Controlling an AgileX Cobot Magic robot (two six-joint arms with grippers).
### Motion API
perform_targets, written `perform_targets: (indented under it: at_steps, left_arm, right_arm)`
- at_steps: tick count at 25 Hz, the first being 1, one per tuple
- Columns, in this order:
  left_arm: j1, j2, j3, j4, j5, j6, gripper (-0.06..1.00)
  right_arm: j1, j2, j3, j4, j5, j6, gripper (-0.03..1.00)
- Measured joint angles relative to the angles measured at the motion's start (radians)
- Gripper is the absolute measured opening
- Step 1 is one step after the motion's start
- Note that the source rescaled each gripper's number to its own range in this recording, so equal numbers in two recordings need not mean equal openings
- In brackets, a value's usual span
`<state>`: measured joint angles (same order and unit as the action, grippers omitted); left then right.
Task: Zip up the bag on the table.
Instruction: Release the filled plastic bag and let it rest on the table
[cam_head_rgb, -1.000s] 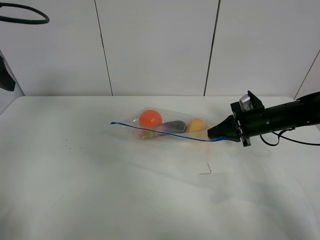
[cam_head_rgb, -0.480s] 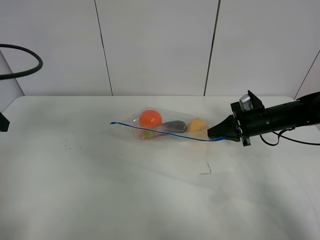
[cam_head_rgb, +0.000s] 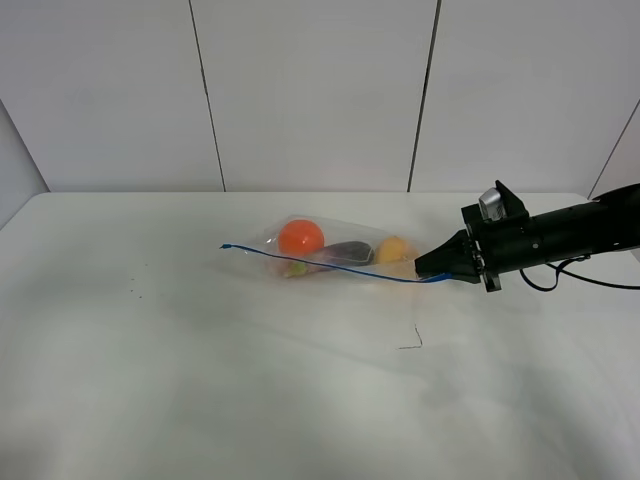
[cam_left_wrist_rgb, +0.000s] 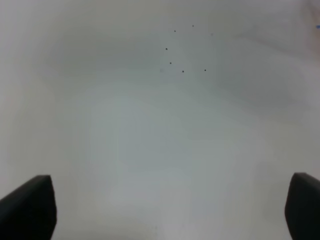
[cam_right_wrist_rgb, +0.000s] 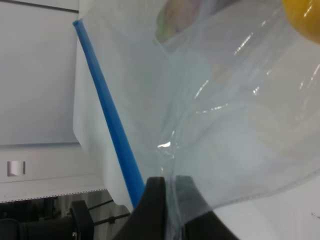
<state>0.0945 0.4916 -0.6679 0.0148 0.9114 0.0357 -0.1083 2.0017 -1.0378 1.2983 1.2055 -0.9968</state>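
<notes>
The clear bag lies on the white table a little right of centre, with an orange, a dark eggplant and a yellow fruit inside. Its blue zipper strip runs along the near edge. My right gripper is shut on the bag's right end, by the strip's end. In the right wrist view the fingers pinch the clear plastic beside the blue strip. My left gripper is open over bare table, far from the bag, and out of the exterior view.
A small dark thread-like mark lies on the table in front of the bag. Tiny dark specks dot the left side and show in the left wrist view. White wall panels stand behind the table.
The left arm's black cable loop and dark part at the exterior view's left edge dropped and went out of frame. The right gripper and the bag have stayed where they were.
</notes>
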Motion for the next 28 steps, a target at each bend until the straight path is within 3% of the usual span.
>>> perform_targets:
  at_steps: [11, 18, 28]
  left_arm:
    - [0.000, -0.352, 0.130, 0.000, 0.074, 0.000, 0.99]
    - [0.000, -0.417, 0.170, 0.000, 0.138, 0.001, 0.99]
    - [0.000, -0.494, 0.171, 0.000, 0.140, -0.005, 0.99]
  right_arm:
    - [0.000, 0.000, 0.000, 0.000, 0.000, -0.001, 0.00]
    - [0.000, 0.000, 0.000, 0.000, 0.000, -0.004, 0.00]
    - [0.000, 0.000, 0.000, 0.000, 0.000, -0.015, 0.00]
